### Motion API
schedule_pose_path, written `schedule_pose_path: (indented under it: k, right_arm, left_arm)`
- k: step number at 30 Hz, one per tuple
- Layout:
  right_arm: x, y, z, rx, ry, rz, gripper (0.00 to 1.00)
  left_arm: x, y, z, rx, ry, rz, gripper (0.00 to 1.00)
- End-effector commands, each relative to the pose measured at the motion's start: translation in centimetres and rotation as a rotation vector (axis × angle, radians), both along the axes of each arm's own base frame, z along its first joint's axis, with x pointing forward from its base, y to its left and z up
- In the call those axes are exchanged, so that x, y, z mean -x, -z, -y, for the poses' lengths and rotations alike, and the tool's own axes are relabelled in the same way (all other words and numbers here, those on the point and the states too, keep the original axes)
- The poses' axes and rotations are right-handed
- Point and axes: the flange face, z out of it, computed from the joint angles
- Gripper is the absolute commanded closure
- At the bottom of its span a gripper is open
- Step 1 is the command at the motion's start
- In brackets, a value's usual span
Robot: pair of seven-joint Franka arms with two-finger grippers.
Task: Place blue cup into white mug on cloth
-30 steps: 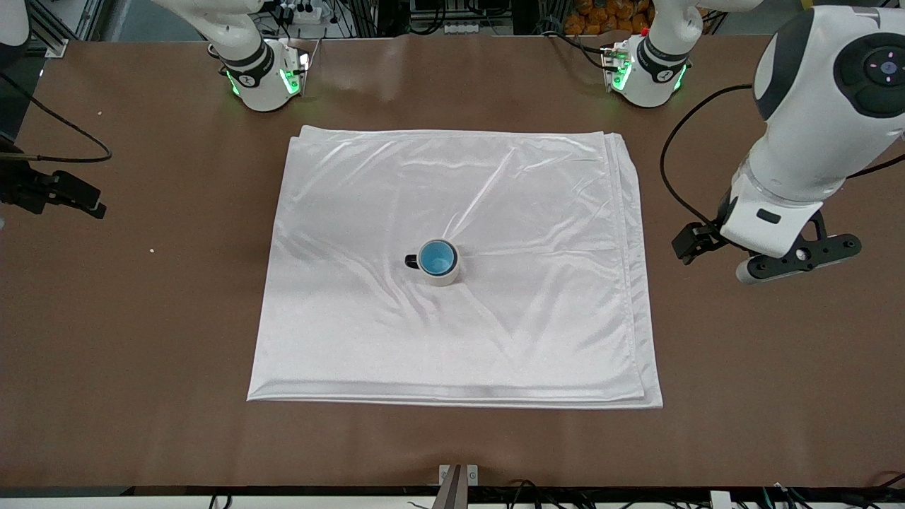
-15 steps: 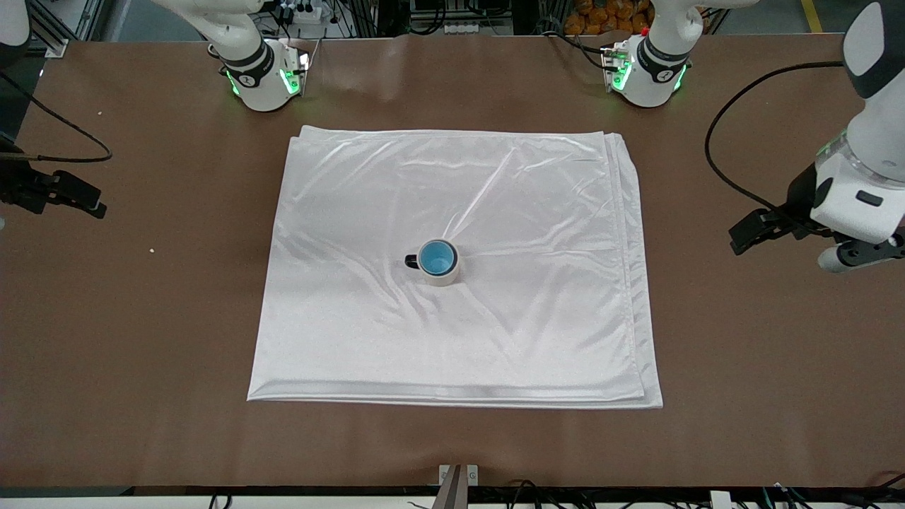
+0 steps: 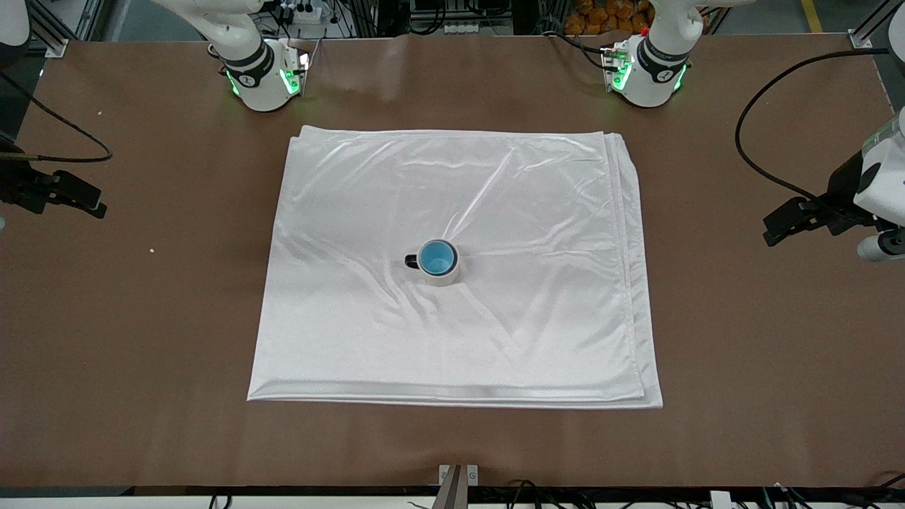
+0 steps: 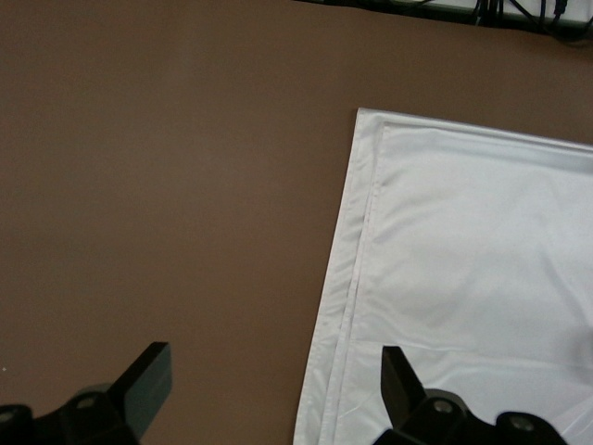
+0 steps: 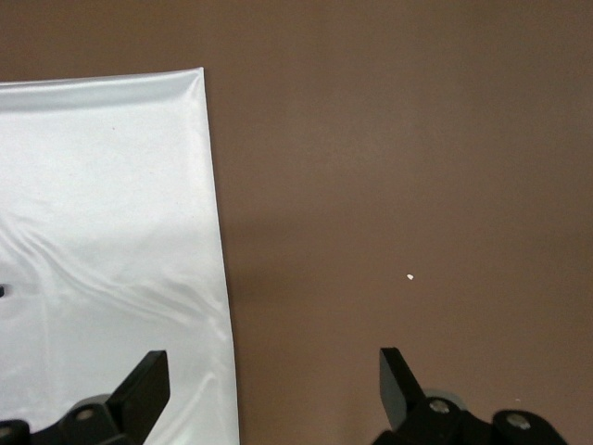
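The blue cup stands upright inside the white mug, whose black handle points toward the right arm's end. The mug sits near the middle of the cloth. My left gripper is open and holds nothing, up over the cloth's edge at the left arm's end of the table. My right gripper is open and holds nothing too, over the cloth's edge at the right arm's end. Neither gripper is near the mug.
The brown table lies bare around the cloth. A small white crumb lies toward the right arm's end, also seen as a crumb in the right wrist view. Both arm bases stand along the robots' side.
The left arm has swung away from the cloth toward its own end of the table, almost out of the front view. Cup, mug, cloth and right arm have not moved.
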Motion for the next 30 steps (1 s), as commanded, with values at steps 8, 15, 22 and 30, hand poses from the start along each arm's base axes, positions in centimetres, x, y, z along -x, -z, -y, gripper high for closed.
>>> schedule_pose_path:
  k: [8, 15, 22, 30]
  right_arm:
    - [-0.3, -0.3, -0.1, 0.01, 0.008, -0.007, 0.0]
    - [-0.3, -0.3, -0.2, 0.008, 0.006, -0.007, 0.0]
    - [-0.3, -0.3, -0.2, 0.007, 0.006, -0.007, 0.0]
    - [-0.3, -0.3, -0.1, 0.007, 0.006, -0.007, 0.0]
  left_arm:
    - [1.0, -1.0, -2.4, 0.009, 0.087, 0.004, 0.0]
    - [1.1, -1.1, -2.5, 0.005, 0.078, 0.004, 0.0]
    - [1.2, -1.6, -2.4, 0.009, 0.081, 0.013, 0.0]
    - [1.1, -1.5, -2.7, 0.002, 0.07, 0.014, 0.0]
